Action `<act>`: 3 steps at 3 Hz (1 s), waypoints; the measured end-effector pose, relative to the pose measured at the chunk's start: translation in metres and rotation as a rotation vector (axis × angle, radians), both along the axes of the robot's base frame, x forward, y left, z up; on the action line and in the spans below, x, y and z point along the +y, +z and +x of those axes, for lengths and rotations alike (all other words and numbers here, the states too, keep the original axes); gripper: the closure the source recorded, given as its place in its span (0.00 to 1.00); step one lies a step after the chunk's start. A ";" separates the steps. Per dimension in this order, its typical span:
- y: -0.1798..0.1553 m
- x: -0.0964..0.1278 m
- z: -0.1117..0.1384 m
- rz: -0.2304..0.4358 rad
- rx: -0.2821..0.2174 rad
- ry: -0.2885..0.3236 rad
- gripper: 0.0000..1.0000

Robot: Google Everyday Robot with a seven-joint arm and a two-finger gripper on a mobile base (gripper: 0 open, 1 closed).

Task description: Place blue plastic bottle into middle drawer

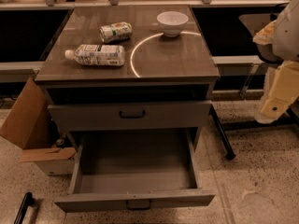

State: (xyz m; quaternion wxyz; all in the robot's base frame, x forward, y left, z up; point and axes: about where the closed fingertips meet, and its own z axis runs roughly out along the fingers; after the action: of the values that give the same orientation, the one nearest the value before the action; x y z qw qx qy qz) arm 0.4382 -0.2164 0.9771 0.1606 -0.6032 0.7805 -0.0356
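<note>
Cream gripper [275,104] at right edge; open. Small clear white-capped blue plastic bottle [98,55] lying sideways, well left of it. Deep grey metal middle drawer [135,200] open, lower centre. Best grasped across body, clear of crushed green-white can [115,31].

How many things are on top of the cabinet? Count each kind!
Bottles: 1, the blue plastic bottle, lying down
Cans: 1, the crushed can
Bowls: 1, the white bowl
Total: 3
The hand is at the right edge, beside the cabinet.
</note>
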 end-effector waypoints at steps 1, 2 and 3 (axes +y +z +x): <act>0.000 0.000 0.000 0.000 0.000 0.000 0.00; -0.004 0.022 0.040 0.072 -0.031 0.031 0.00; -0.007 0.062 0.096 0.157 -0.059 0.077 0.00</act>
State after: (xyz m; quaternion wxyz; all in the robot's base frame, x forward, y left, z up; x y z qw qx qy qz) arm 0.5340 -0.1548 0.9698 0.2313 -0.6168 0.7522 0.0140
